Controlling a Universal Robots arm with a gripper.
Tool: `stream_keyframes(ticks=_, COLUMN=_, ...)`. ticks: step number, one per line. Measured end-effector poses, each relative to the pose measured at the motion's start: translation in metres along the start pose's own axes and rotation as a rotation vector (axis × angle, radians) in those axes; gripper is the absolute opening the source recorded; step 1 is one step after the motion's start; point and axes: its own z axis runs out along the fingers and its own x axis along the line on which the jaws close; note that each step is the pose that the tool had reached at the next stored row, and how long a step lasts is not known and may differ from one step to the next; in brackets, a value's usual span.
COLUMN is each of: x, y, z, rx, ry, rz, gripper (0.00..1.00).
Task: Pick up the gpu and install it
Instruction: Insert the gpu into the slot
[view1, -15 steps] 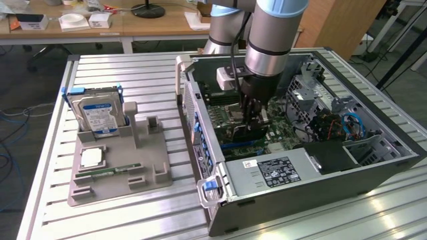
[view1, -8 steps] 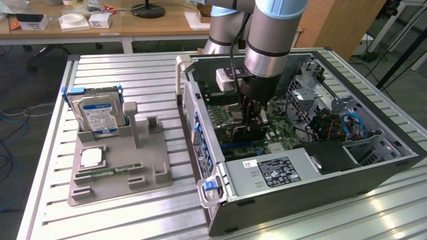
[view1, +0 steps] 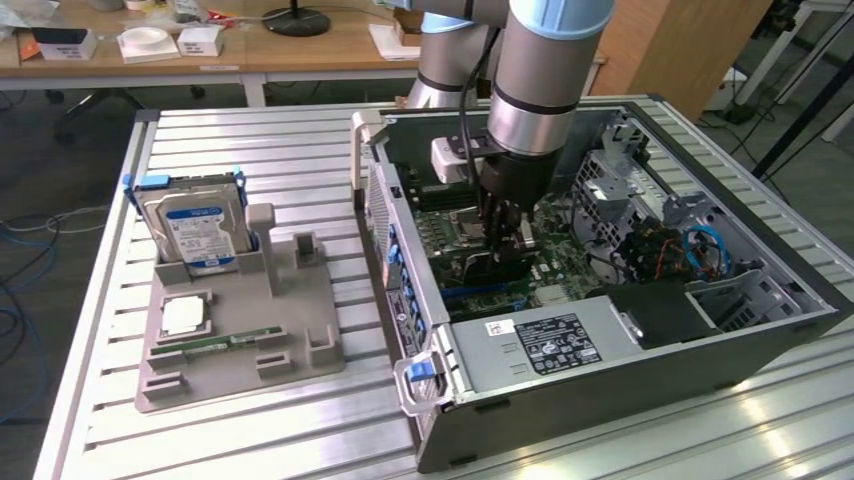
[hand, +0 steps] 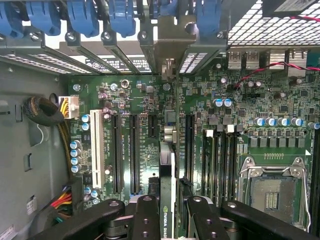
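While arm (view1: 541, 95) vertical, tool (view1: 503, 245) tight around gpu (hand: 168, 165) inside case (view1: 667, 370).

The exterior camera looks down from afar into the grey metal computer case (view1: 641, 370); my wrist camera, behind my black fingers (hand: 145, 220), closely faces its green motherboard (hand: 125, 102), which both see.

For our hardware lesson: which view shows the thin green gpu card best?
Wrist view: the thin green gpu card stands edge-on in the black pincer. The exterior view shows a dark sliver beneath the pincer.
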Motion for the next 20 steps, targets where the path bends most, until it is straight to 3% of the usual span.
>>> stream_keyframes(ticks=20, x=-0.0019, y=0.0001, z=0.0020, rx=-0.0001, ry=0.0003, rz=-0.001, gripper=0.26)
